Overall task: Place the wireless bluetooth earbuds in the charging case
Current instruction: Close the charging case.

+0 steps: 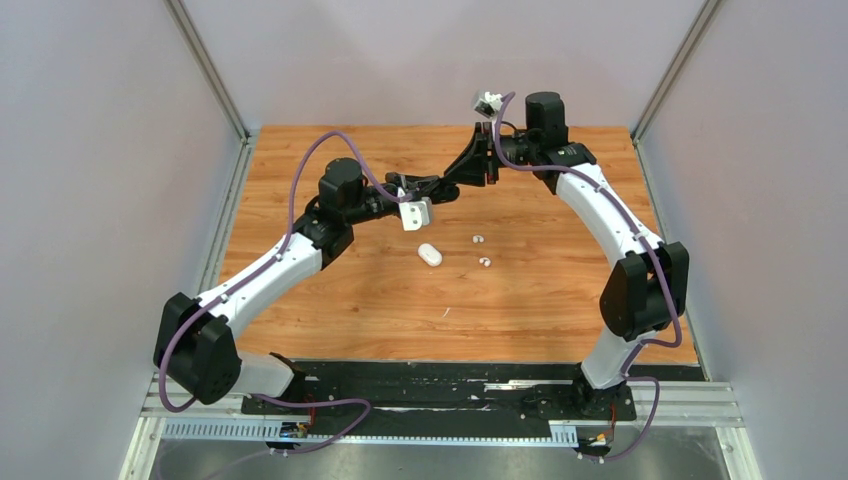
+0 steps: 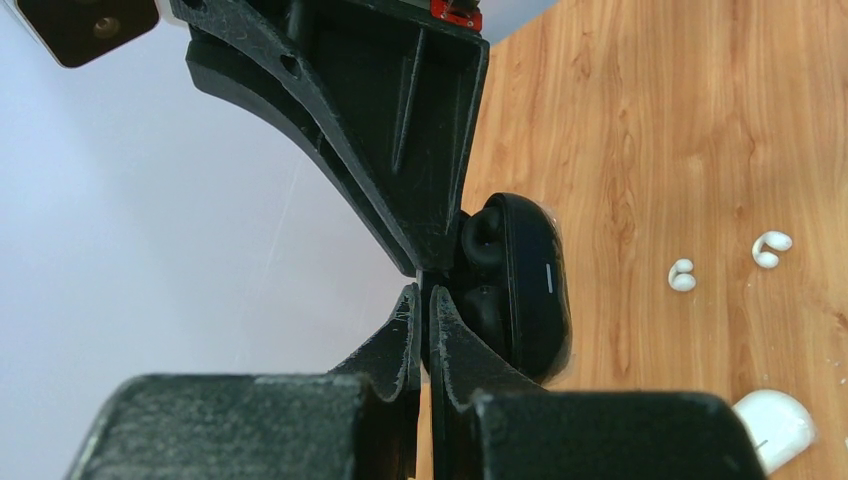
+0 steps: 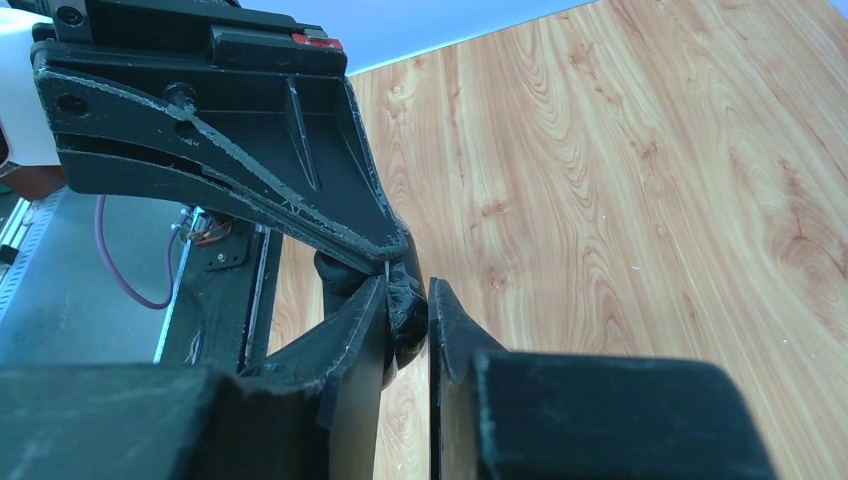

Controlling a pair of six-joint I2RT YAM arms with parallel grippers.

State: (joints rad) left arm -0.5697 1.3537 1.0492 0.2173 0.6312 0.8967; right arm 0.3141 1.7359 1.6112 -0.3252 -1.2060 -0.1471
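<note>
Risk: the black charging case (image 2: 530, 290) hangs in the air where both arms meet; a shifted pinch could drop it to the tabletop (image 1: 560, 300), or shake the black earbuds (image 2: 482, 232) out of their wells
Cause: a thin hold at the case's edge; two pincers crowding one small thing
Left pincer (image 2: 425, 300): closed, seemingly pinching the case's edge
Right pincer (image 3: 410, 292): jaws narrow around something dark; whether it grips, I cannot tell
Black earbuds: glossy, rounded; both sit in the open case
White earbuds (image 1: 477, 239): two, loose on the tabletop near the white case (image 1: 430, 254); not yet inserted
</note>
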